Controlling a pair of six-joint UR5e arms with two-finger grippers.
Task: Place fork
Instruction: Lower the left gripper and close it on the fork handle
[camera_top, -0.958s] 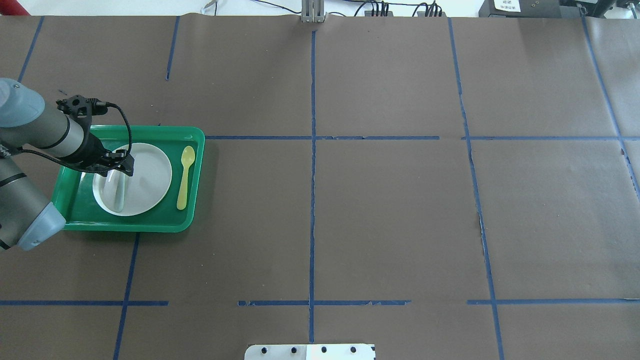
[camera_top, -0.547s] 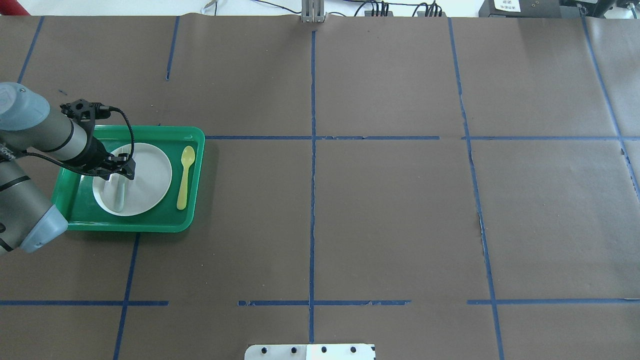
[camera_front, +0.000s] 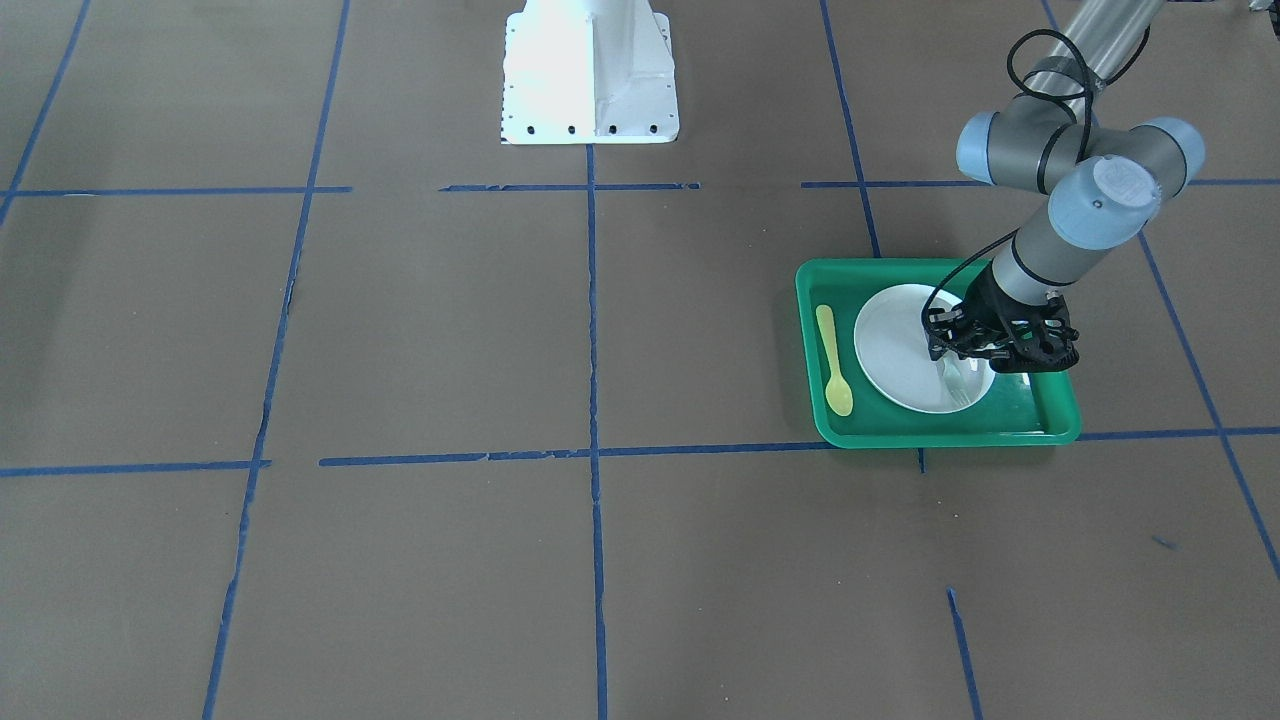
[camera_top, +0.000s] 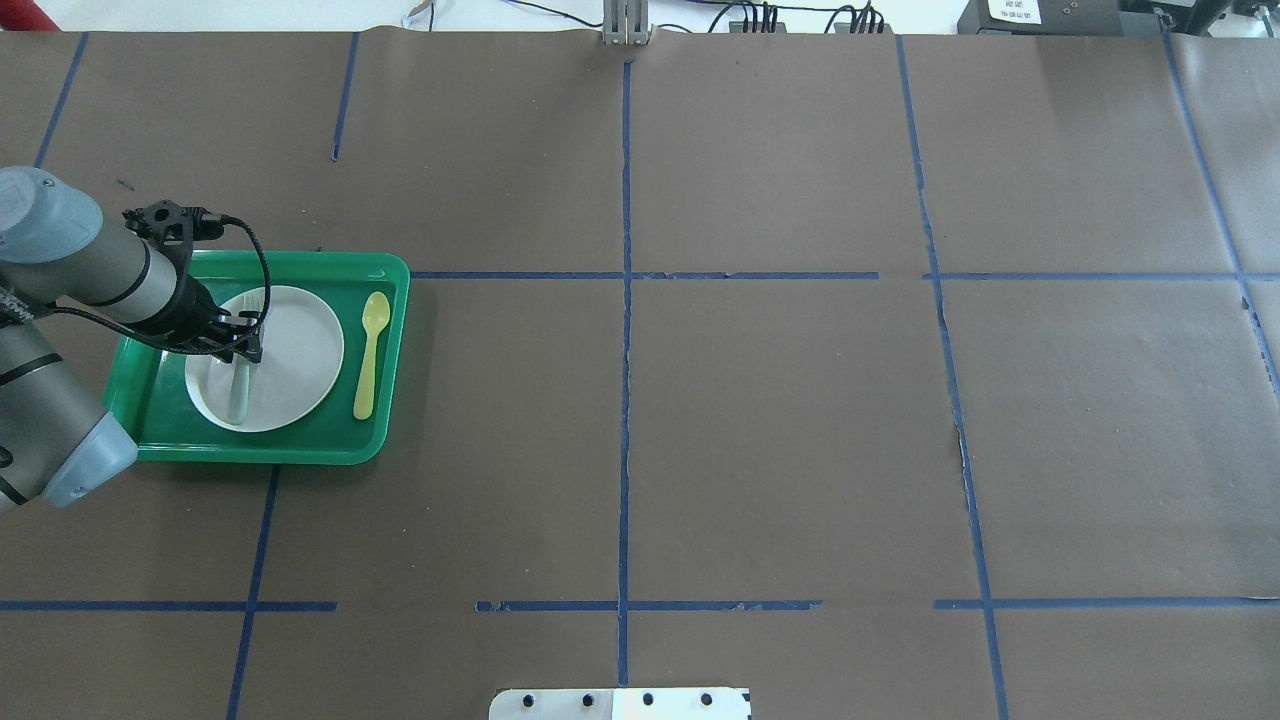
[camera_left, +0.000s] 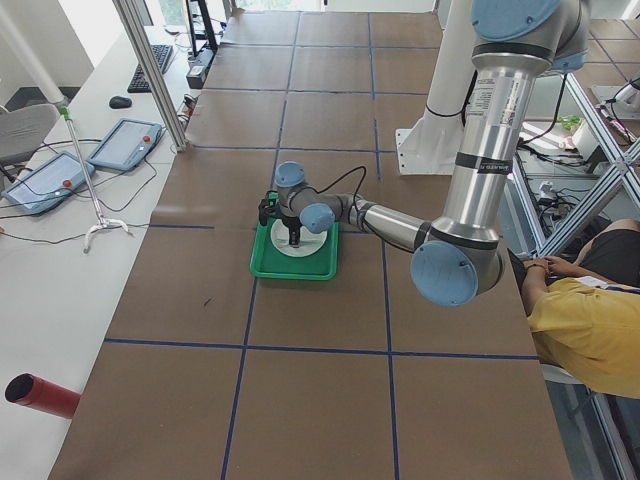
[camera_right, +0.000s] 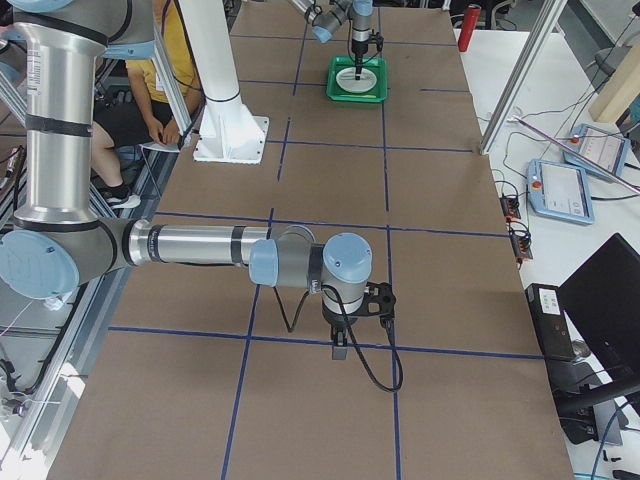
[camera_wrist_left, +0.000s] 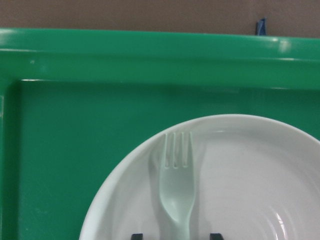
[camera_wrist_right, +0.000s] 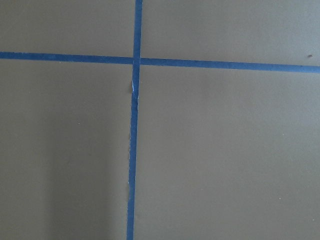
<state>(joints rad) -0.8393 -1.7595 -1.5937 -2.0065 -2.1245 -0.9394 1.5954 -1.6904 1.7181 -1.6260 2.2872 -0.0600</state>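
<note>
The pale plastic fork (camera_wrist_left: 176, 200) lies on the white plate (camera_wrist_left: 250, 175) in the green tray (camera_wrist_left: 100, 125), tines toward the tray's far wall. In the overhead view its handle (camera_top: 238, 395) points toward the near side of the plate (camera_top: 300, 340). My left gripper (camera_top: 240, 352) is low over the plate and partly open, closing. Its two dark fingertips (camera_wrist_left: 136, 236) stand either side of the fork's neck with gaps. It also shows in the front view (camera_front: 968, 360). My right gripper (camera_right: 340, 350) shows only in the exterior right view, over bare table; I cannot tell its state.
A yellow spoon (camera_top: 368, 355) lies in the tray (camera_top: 395, 300) to the right of the plate, apart from it. The robot's white base plate (camera_front: 590, 70) stands mid-table on the robot's side. Blue tape lines cross the brown table cover.
My left gripper has come down and slightly toward the near side, closer to the fork on the plate. The fork, plate and spoon have not moved.
</note>
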